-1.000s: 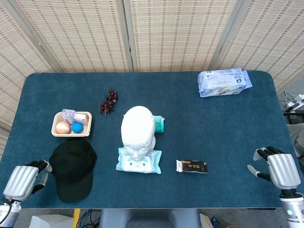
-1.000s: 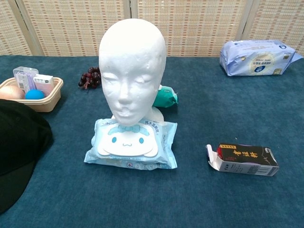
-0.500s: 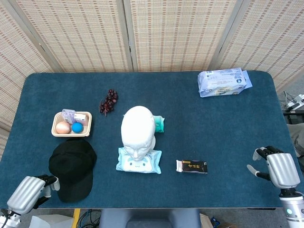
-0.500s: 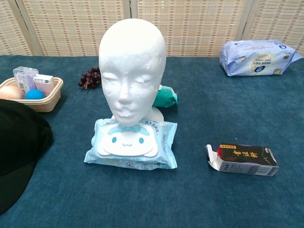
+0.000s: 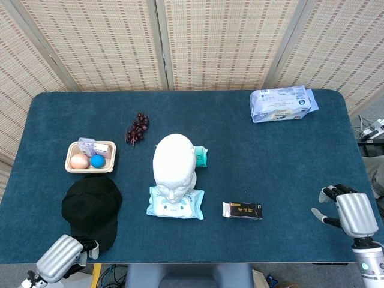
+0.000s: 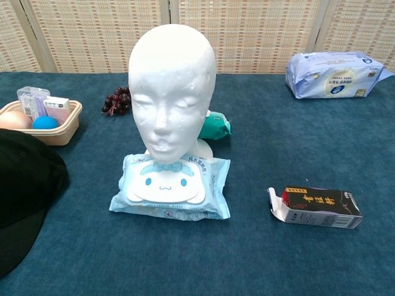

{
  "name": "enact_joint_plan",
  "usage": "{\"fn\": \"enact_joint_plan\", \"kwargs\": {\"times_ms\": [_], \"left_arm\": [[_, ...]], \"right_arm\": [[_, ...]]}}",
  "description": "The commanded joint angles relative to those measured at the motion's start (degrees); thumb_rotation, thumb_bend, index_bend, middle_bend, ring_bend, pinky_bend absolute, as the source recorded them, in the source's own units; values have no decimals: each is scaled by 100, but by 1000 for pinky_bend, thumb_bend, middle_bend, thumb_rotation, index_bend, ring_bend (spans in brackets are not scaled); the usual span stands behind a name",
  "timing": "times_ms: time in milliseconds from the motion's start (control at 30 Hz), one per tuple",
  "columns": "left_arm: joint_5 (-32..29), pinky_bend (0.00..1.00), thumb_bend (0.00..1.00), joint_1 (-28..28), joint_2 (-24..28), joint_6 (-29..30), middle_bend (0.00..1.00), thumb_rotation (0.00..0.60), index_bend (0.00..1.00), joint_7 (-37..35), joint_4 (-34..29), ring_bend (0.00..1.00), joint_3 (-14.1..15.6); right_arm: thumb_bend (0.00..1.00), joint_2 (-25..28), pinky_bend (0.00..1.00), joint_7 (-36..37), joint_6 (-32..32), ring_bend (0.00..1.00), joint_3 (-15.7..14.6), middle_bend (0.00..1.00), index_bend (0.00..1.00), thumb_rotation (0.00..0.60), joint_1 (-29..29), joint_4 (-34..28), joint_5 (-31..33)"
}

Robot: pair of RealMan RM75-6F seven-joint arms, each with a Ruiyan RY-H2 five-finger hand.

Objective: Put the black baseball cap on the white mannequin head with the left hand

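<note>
The black baseball cap (image 5: 91,211) lies flat on the blue table at the front left, brim toward the front edge; the chest view shows part of the cap (image 6: 24,191) at its left border. The white mannequin head (image 5: 173,165) stands upright and bare in the middle, its base behind a pack of wipes (image 5: 175,204); the mannequin head (image 6: 171,86) fills the centre of the chest view. My left hand (image 5: 60,264) is low at the table's front edge, its fingers above the brim's edge, holding nothing. My right hand (image 5: 351,215) hovers at the front right with fingers apart.
A beige tray (image 5: 90,170) with an egg, a blue ball and small packets sits behind the cap. Dark grapes (image 5: 137,128), a green packet (image 5: 201,156), a black box (image 5: 243,210) and a blue-white pack (image 5: 282,103) lie around the head.
My left hand has moved from the cap's left side down and rightward along the front edge, ending above the brim's edge. The cap, the head and my right hand have stayed put.
</note>
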Motion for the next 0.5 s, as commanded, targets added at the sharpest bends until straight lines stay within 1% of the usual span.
{"fn": "enact_joint_plan", "kwargs": {"times_ms": [33, 300, 500], "left_arm": [[22, 690, 919, -40, -154, -40, 579, 600, 564, -30, 52, 545, -3], [-320, 690, 918, -121, -448, -433, 579, 600, 554, 494, -46, 545, -123], [-447, 690, 918, -208, -549, -594, 579, 600, 549, 638, -157, 544, -158]], "right_arm": [[160, -2, 586, -8, 1, 457, -3, 596, 596, 600, -1, -2, -3], [159, -5, 586, -7, 17, 457, -9, 596, 596, 600, -3, -5, -20], [159, 1, 586, 11, 14, 457, -7, 596, 596, 600, -3, -4, -12]]}}
